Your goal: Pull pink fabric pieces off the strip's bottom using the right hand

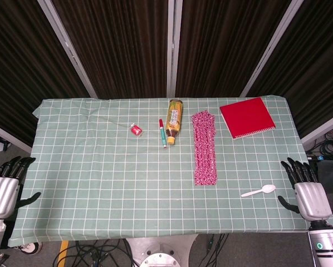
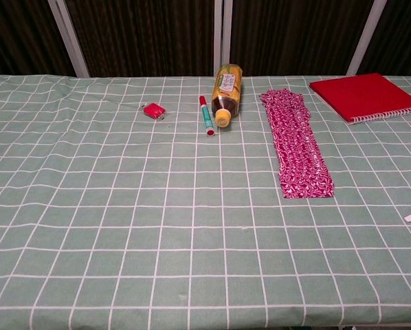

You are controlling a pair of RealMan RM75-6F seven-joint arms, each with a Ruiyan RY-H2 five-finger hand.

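Observation:
A long strip of pink patterned fabric [image 1: 204, 148] [image 2: 297, 142] lies flat on the green checked tablecloth [image 1: 99, 167], right of centre, running from far to near. Its near end [image 1: 205, 179] lies closest to the front edge. My right hand [image 1: 305, 189] hovers off the table's right front corner, fingers spread and holding nothing, well to the right of the strip. At the left front corner my left hand [image 1: 5, 186] is also open and empty. Neither hand shows in the chest view.
A bottle [image 1: 174, 121] lies on its side left of the strip, with a red-and-green marker [image 1: 163, 132] and a small red object [image 1: 136, 130] beside it. A red notebook [image 1: 247, 117] sits at the back right. A white plastic spoon [image 1: 259, 191] lies near the right hand.

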